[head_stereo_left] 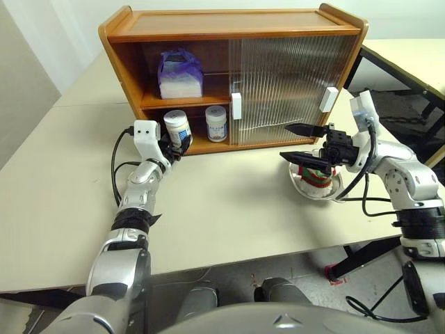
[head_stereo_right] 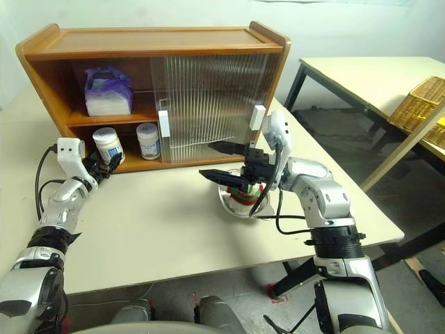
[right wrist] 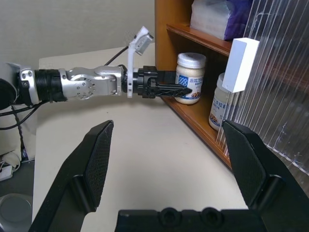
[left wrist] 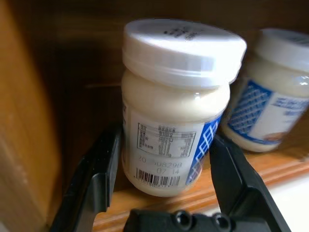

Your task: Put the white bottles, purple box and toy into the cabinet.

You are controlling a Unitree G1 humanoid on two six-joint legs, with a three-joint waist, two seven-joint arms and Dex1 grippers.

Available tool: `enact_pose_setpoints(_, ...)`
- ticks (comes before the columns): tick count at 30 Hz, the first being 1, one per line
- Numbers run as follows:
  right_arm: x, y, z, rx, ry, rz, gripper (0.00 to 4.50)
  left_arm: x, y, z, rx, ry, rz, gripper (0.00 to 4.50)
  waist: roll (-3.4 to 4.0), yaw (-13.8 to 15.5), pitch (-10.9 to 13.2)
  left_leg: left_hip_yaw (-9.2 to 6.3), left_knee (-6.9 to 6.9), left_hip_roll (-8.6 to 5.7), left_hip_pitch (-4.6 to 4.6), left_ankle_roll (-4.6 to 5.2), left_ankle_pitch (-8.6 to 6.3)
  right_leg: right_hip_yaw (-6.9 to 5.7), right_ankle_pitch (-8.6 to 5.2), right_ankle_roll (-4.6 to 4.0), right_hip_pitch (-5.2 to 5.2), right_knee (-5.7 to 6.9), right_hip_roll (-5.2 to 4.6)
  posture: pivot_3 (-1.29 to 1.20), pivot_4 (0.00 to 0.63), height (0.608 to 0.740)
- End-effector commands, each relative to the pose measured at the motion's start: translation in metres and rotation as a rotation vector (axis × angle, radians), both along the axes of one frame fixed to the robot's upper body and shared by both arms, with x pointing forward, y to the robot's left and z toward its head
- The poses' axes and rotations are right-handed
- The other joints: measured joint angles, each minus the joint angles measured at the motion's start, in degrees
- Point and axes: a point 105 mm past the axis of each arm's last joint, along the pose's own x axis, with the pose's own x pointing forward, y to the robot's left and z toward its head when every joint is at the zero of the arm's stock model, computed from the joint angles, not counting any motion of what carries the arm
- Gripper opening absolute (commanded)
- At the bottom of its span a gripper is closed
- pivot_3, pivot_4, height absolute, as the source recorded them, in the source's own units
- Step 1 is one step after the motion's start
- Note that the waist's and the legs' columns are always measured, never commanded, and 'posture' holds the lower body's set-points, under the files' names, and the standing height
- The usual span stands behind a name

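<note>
Left gripper [head_stereo_left: 176,144] pinches a white bottle [head_stereo_left: 177,128] at the lower shelf's edge of the cabinet [head_stereo_left: 229,31]; second bottle [head_stereo_left: 216,123] at its 3 o'clock. Purple box [head_stereo_left: 180,72] on upper shelf. Right gripper [head_stereo_left: 297,142], fingers spread, hangs above the toy [head_stereo_left: 314,177] in a bowl [head_stereo_left: 314,188].

Cabinet [head_stereo_left: 229,31] left bay open; sliding doors [head_stereo_left: 281,87] block the right half.

Silver-grey jointed arms with black wrist bands, looping black cables, white wrist-camera brackets, matte black two-fingered pincers.
</note>
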Motion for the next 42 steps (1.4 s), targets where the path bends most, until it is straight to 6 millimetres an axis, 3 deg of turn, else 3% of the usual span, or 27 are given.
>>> enact_pose_setpoints(1, 0.0, 0.001, 0.001, -0.011, -0.006, 0.001, 4.5, 0.01, -0.003, 0.004, 0.005, -0.01, 0.038, 3.07, 0.0, 0.0, 0.0, 0.01, 0.0, 0.0, 0.04, 0.0, 0.0, 0.01, 0.0, 0.01, 0.03, 0.0, 0.0, -0.1, 0.0, 0.74)
enact_pose_setpoints(10, -0.002, 0.0, 0.005, -0.015, -0.007, -0.009, 4.5, 0.022, -0.018, 0.0, -0.001, 0.027, 0.063, 3.07, -0.01, -0.3, 0.0, 0.05, 0.03, -0.05, 0.24, 0.03, 0.01, 0.02, 0.0, 0.09, 0.24, -0.01, 0.01, -0.12, 0.0, 0.74)
enact_pose_setpoints(18, -0.002, -0.001, 0.005, -0.017, -0.005, -0.016, 4.5, 0.021, -0.019, -0.007, 0.03, 0.056, 0.062, 3.07, -0.02, -0.5, 0.0, 0.1, 0.02, -0.1, 0.47, 0.03, 0.01, 0.02, -0.04, 0.13, 0.47, -0.03, 0.01, -0.12, 0.0, 0.74)
enact_pose_setpoints(22, -0.002, 0.0, 0.005, -0.017, -0.004, -0.014, 4.5, 0.021, -0.017, -0.005, 0.023, 0.041, 0.061, 4.45, -0.02, -0.6, 0.0, 0.11, 0.02, -0.1, 0.47, 0.03, 0.01, 0.01, -0.04, 0.13, 0.47, -0.03, 0.01, -0.12, 0.0, 0.74)
enact_pose_setpoints(42, 0.003, 0.006, 0.004, -0.005, 0.003, 0.001, 4.5, 0.004, -0.023, 0.027, -0.013, -0.128, -0.055, 4.45, -0.02, -0.2, 0.0, 0.13, -0.04, -0.16, 0.46, 0.02, 0.01, -0.02, -0.09, 0.11, 0.48, -0.06, 0.02, -0.08, 0.0, 0.74)
